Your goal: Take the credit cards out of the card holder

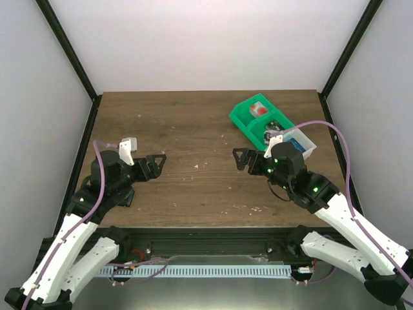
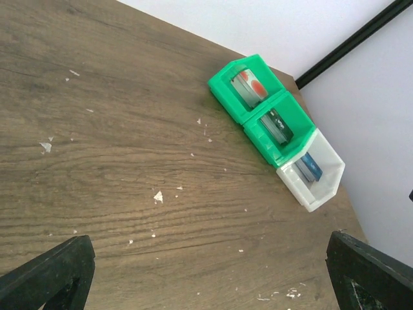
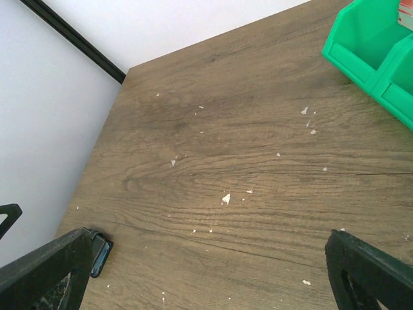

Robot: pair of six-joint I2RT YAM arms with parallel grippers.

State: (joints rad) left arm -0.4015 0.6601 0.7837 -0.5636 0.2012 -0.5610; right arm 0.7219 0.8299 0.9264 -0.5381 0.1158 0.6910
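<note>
The card holder [image 2: 303, 170] lies on the table near its left edge, small and dark. The bright blue strip in the white compartment of the bin is another item; I cannot tell the credit cards apart from the holder. In the top view the holder shows only as a dark patch, partly hidden by my left arm. My left gripper [image 1: 152, 165] [image 2: 206, 278] is open and empty over bare table at the left. My right gripper [image 1: 241, 160] [image 3: 206, 278] is open and empty, pointing left, just in front of the bin.
The green-and-white compartment bin [image 1: 244, 119] [image 2: 222, 86] sits at the back right; its two green compartments hold other flat items. Its green corner shows in the right wrist view [image 3: 361, 61]. The small dark thing [image 3: 100, 254] near the left table edge is the card holder.
</note>
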